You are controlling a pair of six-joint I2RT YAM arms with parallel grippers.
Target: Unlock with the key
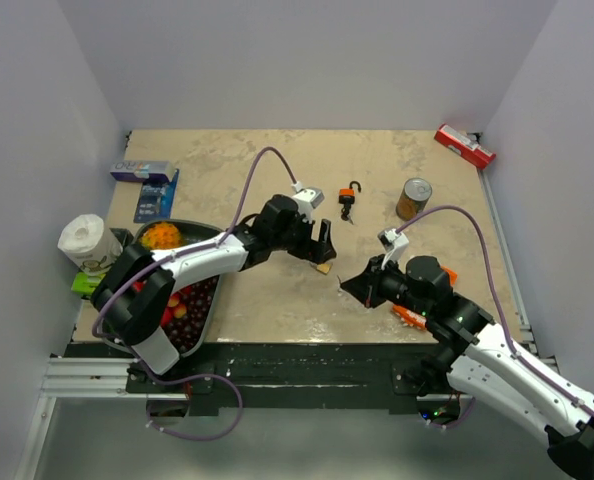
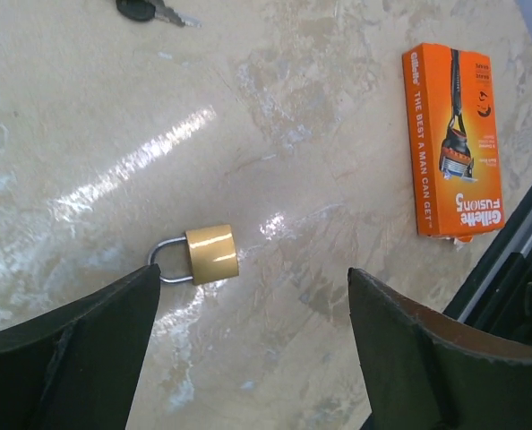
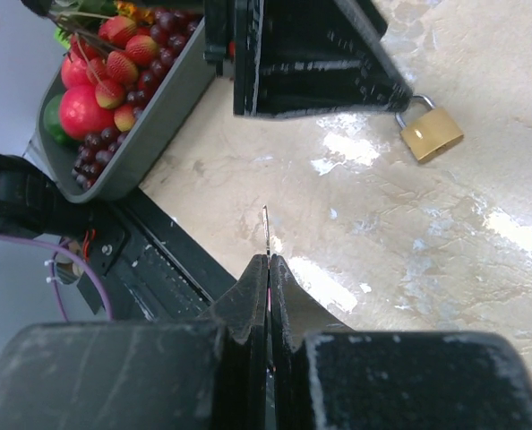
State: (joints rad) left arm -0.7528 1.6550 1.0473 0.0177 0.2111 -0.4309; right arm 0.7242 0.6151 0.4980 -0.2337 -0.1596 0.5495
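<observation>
the right pincer (image 3: 269,262) is fully closed on the key (image 3: 266,231). only the thin metal blade comes out past the tips, and the head is hidden between the fingers. the left pincer (image 2: 253,288) is wide open and holds nothing. it hangs over the brass padlock (image 2: 210,254), which lies flat on the bench (image 2: 338,54) below the two fingers. it cannot be told if a finger tip and the shackle touch.

the main risk is that the padlock is loose. if the blade pushes on it before the left pincer closes, it will probably slide or turn away. the keyhole is not visible in any view, so the blade may meet the body in a wrong place. the blade is thin and held only by a pinch, so it may twist in the grip. a grip on the shackle alone would let the body swing.

a second key (image 2: 150,11) lies well apart, near the orange padlock (image 1: 349,198), and it could be confused with the right one.

the razor box (image 2: 452,143) reads "gillette", "fusion5" and "the best a man can get". other labels are too small to read.
</observation>
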